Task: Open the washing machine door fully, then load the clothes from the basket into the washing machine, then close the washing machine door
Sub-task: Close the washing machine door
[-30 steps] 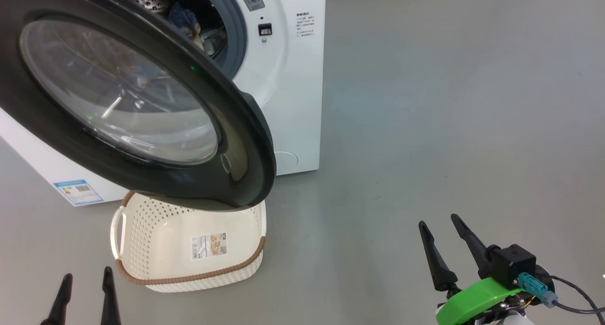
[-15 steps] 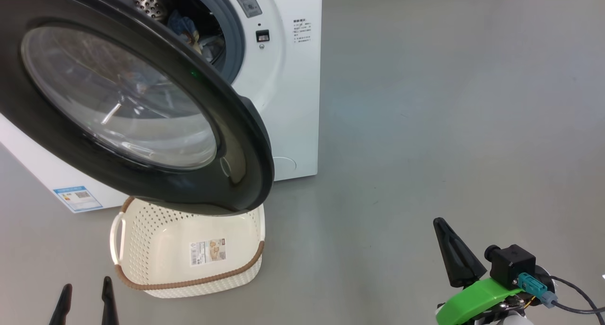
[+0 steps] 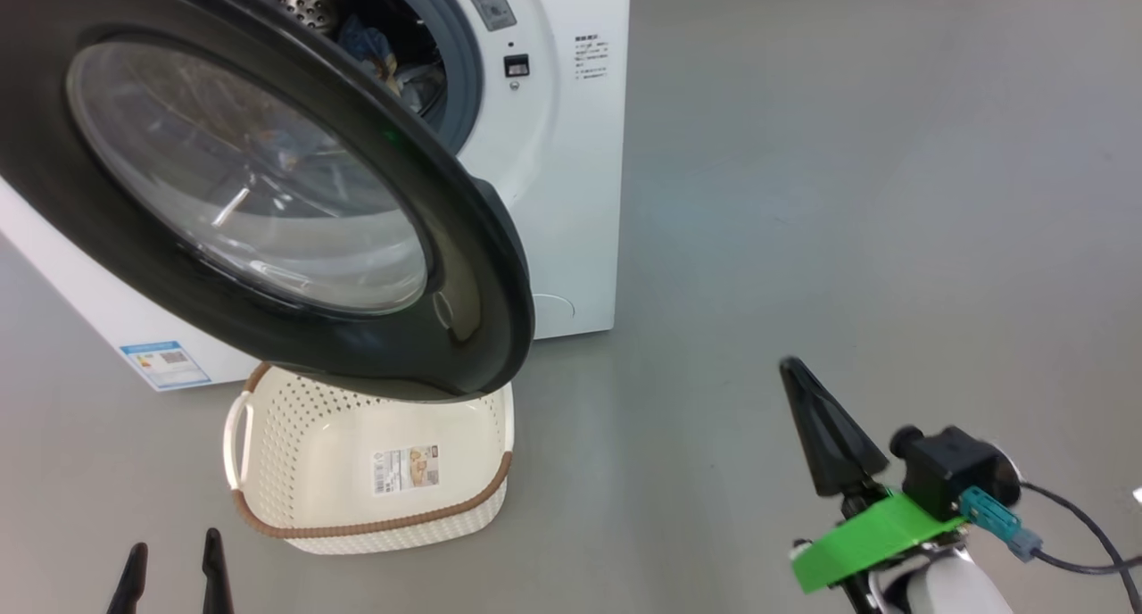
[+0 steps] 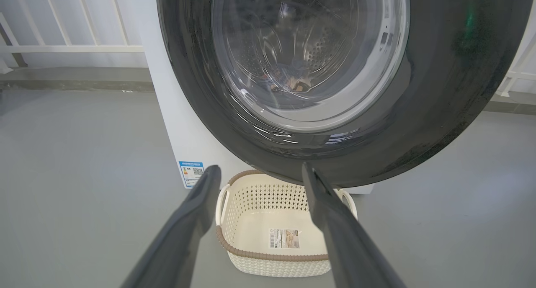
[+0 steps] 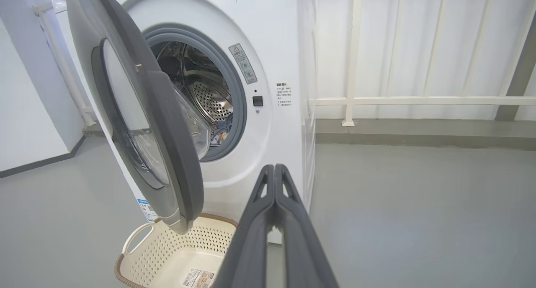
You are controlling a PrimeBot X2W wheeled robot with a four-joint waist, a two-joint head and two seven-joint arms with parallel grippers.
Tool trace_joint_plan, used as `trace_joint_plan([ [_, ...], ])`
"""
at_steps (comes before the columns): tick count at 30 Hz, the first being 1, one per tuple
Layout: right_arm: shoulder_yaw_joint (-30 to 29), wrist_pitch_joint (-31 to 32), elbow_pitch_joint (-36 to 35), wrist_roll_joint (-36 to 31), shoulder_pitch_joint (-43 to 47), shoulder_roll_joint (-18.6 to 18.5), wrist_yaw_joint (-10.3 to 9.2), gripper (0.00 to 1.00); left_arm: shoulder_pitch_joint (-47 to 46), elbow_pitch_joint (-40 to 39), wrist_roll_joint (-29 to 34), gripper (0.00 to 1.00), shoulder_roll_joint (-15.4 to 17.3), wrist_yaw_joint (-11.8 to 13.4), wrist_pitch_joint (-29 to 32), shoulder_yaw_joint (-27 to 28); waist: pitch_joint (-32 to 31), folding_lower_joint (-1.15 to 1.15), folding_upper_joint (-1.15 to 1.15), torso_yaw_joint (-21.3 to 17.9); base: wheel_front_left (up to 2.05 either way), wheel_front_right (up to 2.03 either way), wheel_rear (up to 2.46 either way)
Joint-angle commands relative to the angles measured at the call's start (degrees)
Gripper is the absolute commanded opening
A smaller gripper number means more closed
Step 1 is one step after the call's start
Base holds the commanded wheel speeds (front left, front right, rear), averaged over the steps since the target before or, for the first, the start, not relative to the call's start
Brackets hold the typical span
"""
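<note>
Head camera looking down, wrist cameras low, all sharing basket [image 3: 294,435]

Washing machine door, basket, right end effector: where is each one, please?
washing machine door [image 3: 250,177], head view, on the glass window.
basket [image 3: 303,471], head view, on the bare inner bottom.
right end effector [image 5: 274,168], right wrist view, at the shut fingertips.

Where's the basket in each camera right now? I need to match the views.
Head view: basket lower left, under the washing machine door.
Left wrist view: basket bottom centre, below the door.
Right wrist view: basket bottom left, below the door.
Shared landmark: blue energy label, near its upper-left corner in every view.
</note>
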Motion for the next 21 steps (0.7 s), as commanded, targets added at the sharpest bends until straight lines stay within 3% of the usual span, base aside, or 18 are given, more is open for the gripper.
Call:
trace_joint_plan([
  [1,2.60,-0.69,-2.62,-0.29,-2.82,0.24,0.09,0.00,-1.37,-1.01,-0.44,1.00,0.83,-0.16,-0.52,1.56,0.01,0.00,0.00,0.46,0.00,0.00,0.00],
  [21,15.10,-0.69,-9.33,0.61,-12.45,0.24,0.09,0.00,-2.33,-0.96,-0.87,1.00,0.75,-0.16,-0.52,-0.96,0.57,0.00,0.00,7.13,0.00,0.00,0.00],
])
